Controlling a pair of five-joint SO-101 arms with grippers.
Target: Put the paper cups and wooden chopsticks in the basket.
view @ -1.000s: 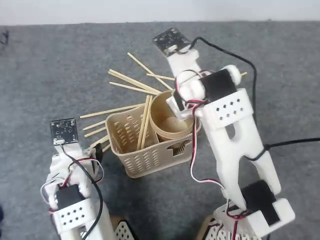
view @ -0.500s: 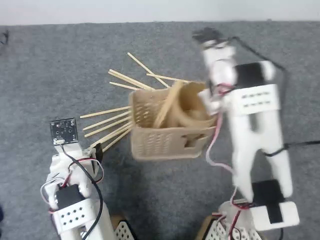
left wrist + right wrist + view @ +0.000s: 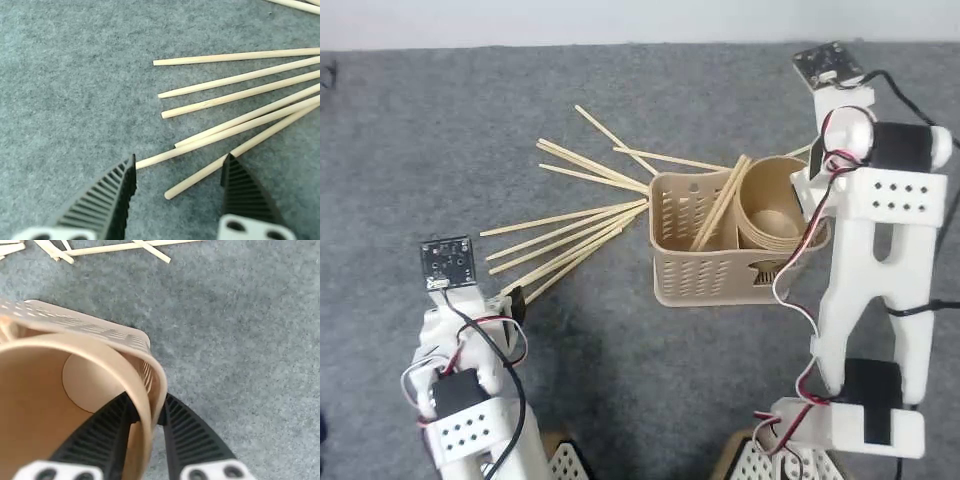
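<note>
- Paper cups (image 3: 772,205): tan, nested, seated in the end of the basket (image 3: 705,275) nearest the right arm. A few chopsticks in the basket (image 3: 720,205) are leaned beside them.
- Basket placement?
- Stood upright on the grey felt surface (image 3: 420,120). A pale wall (image 3: 620,20) is seen along the far edge.
- Remaining sticks?
- Loose chopsticks (image 3: 560,235) are fanned on the felt, some ends meeting the basket's corner.
- Grippers?
- Right gripper (image 3: 147,407): pinched on the basket wall and cup rim together. Left gripper (image 3: 177,162): spread, held just above the near ends of the loose chopsticks.
</note>
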